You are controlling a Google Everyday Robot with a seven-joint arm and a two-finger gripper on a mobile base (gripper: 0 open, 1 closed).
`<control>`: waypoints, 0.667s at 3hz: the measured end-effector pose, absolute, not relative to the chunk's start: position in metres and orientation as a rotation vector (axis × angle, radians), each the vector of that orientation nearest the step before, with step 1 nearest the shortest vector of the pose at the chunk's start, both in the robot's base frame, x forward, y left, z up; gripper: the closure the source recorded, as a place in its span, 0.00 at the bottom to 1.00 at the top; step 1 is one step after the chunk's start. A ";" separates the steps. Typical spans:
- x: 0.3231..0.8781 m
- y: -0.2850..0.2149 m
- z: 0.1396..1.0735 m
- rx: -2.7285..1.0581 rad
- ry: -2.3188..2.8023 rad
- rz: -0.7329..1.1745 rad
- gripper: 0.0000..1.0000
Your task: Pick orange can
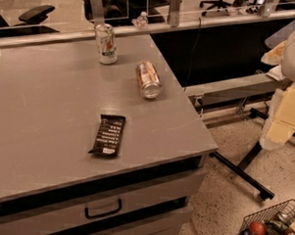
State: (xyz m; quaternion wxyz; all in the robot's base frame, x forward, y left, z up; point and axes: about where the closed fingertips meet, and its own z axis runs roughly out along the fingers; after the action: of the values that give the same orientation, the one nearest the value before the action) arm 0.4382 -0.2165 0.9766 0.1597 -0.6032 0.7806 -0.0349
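Note:
The orange can (148,79) lies on its side on the grey table (44,120), near the table's right edge, with one silver end facing the camera. My gripper (281,115) is at the far right of the view, off the table and over the floor, well to the right of the can and lower in the picture. It holds nothing that I can see.
A white-silver can (106,43) stands upright behind and left of the orange can. A black snack bar (108,135) lies flat in front of it. A small bottle (141,20) sits on the back ledge. A wire basket (270,227) with items stands on the floor at bottom right.

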 end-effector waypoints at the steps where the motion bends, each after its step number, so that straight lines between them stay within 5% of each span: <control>1: 0.438 -0.217 0.977 -1.724 2.231 -0.100 0.00; 2: 0.443 -0.213 0.980 -1.697 2.215 -0.059 0.00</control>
State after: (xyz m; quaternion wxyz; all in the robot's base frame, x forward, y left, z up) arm 0.4429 -0.2134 0.9805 0.1745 -0.5988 0.7814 -0.0207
